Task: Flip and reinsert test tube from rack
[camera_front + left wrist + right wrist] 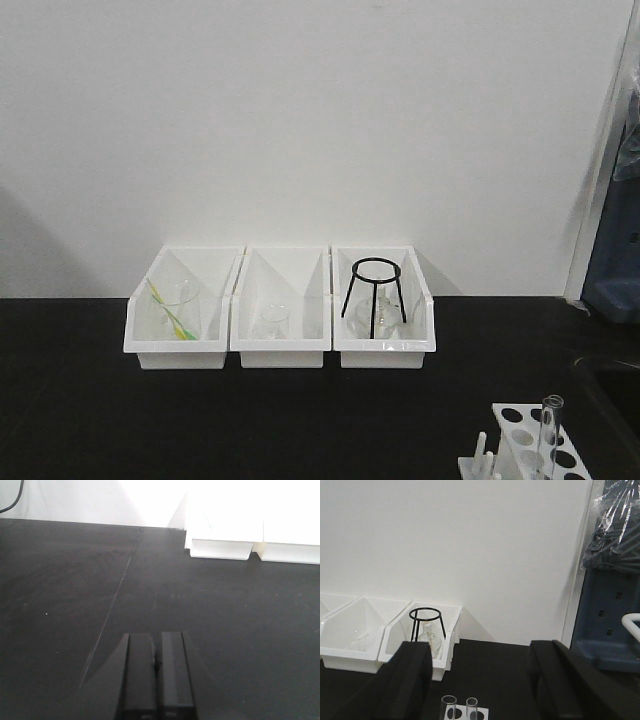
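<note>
Hovering wide open and empty, the right end effector (480,680) sits above the rack (535,440) — probably lining up on the test tube (549,430) standing in it; a second tube rim shows beside it. The left end effector (156,672) is closed, empty, over the table (60,590). The rack is cut off below.

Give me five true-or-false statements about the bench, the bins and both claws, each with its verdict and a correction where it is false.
1. The left claw is shut and holds nothing. True.
2. The right claw grips the test tube. False: it is open, its fingers spread above the rack.
3. A black ring stand sits in the right-hand bin. True.
4. The test tube lies flat on the bench. False: it stands upright in the rack.
5. The left-hand bin is empty. False: it holds clear glassware with a yellow-green streak.
</note>
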